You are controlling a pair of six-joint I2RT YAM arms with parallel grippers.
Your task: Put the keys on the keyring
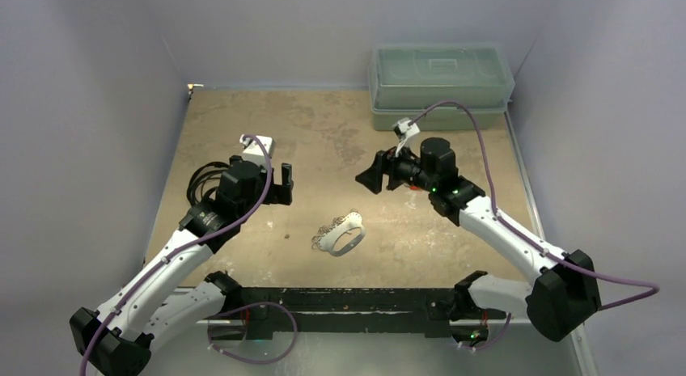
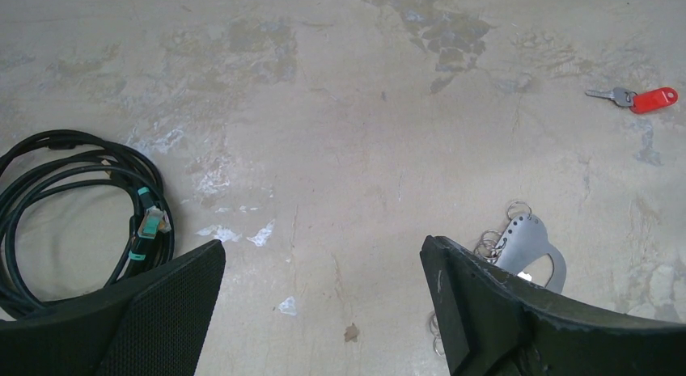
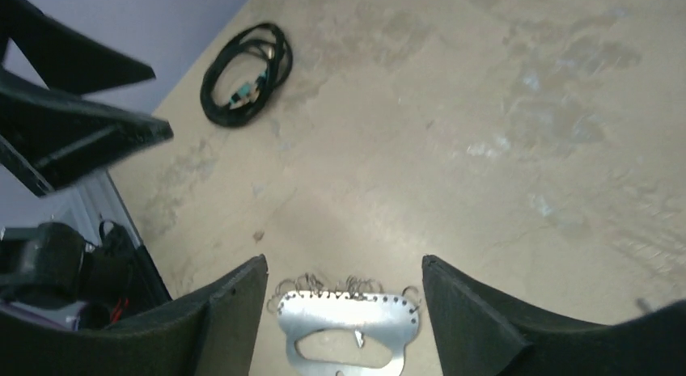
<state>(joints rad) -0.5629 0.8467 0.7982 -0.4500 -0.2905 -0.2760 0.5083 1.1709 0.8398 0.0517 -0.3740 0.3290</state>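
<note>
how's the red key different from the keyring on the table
Colour: the key has a bright red head on a silver blade; the keyring is pale silver-white. Shape: the key is one slim piece; the keyring is a flat loop with a row of thin wire rings. Size: the key looks much smaller than the keyring. Both lie loose on the table, apart.

Lab test cell: plain grey-violet walls (image 1: 81, 85) box in my stained bench (image 1: 323, 133); lidded plastic bin (image 1: 441, 77) at the back.
</note>
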